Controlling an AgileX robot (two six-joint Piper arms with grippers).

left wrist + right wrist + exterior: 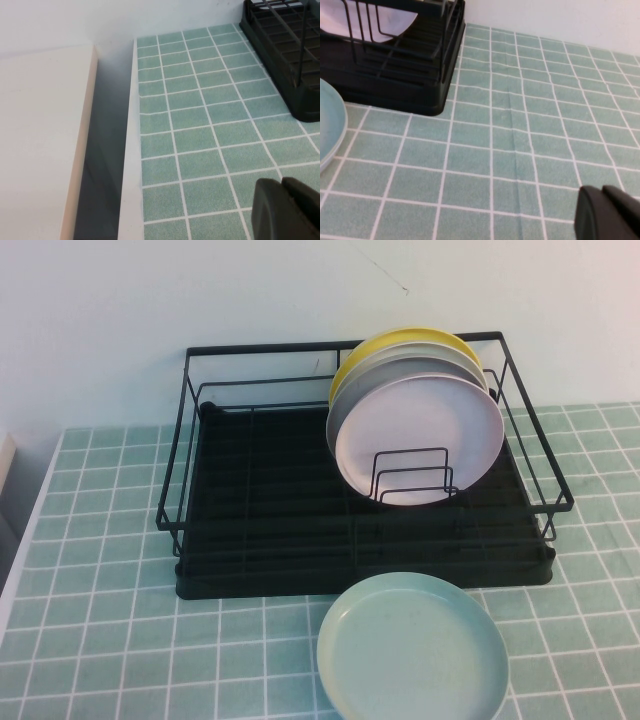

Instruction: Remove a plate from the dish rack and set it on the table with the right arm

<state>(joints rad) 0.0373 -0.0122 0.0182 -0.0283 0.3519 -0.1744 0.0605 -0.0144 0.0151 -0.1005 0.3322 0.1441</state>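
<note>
A kitchen counter: green-tiled table [120, 570], dish rack [260, 540] holding plates.

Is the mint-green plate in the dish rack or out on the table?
Out: the mint-green plate lies flat, face up, on the tiled table just in front of the dish rack. Both grippers are away from it.

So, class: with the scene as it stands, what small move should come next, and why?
Probably none beyond keeping both arms parked. The plate already lies flat on the table in front of the rack. The right gripper and left gripper sit at the table's sides, holding nothing.
</note>
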